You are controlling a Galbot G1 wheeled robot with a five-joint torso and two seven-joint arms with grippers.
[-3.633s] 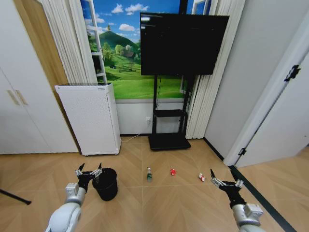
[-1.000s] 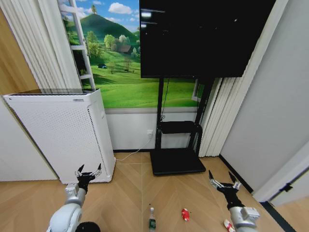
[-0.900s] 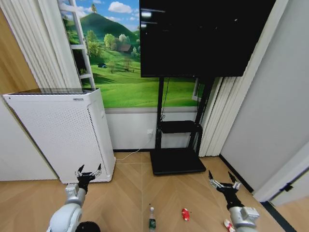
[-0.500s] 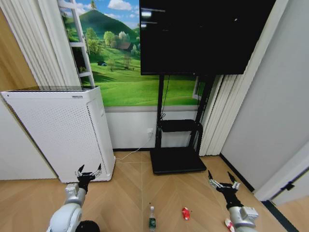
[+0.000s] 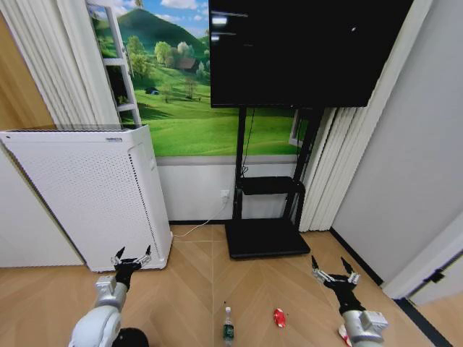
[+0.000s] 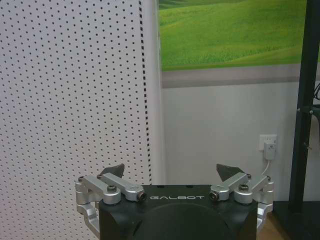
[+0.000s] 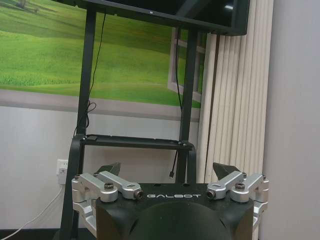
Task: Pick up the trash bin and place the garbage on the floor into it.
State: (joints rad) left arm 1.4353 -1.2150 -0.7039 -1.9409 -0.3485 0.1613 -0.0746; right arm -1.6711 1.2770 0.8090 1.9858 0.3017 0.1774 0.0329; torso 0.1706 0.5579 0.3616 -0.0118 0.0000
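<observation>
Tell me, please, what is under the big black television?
Under the television is its black stand, with a small shelf and a flat base on the floor. Nothing is seen lying on the shelf.

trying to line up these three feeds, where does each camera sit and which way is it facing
Head view: high on the robot, looking forward and down at the wall, TV stand and floor; left gripper and right gripper, both open, show low.
Left wrist view: behind the left gripper, facing the white perforated appliance.
Right wrist view: behind the right gripper, facing the TV stand.
Shared: the green landscape mural appears in all three.
</observation>
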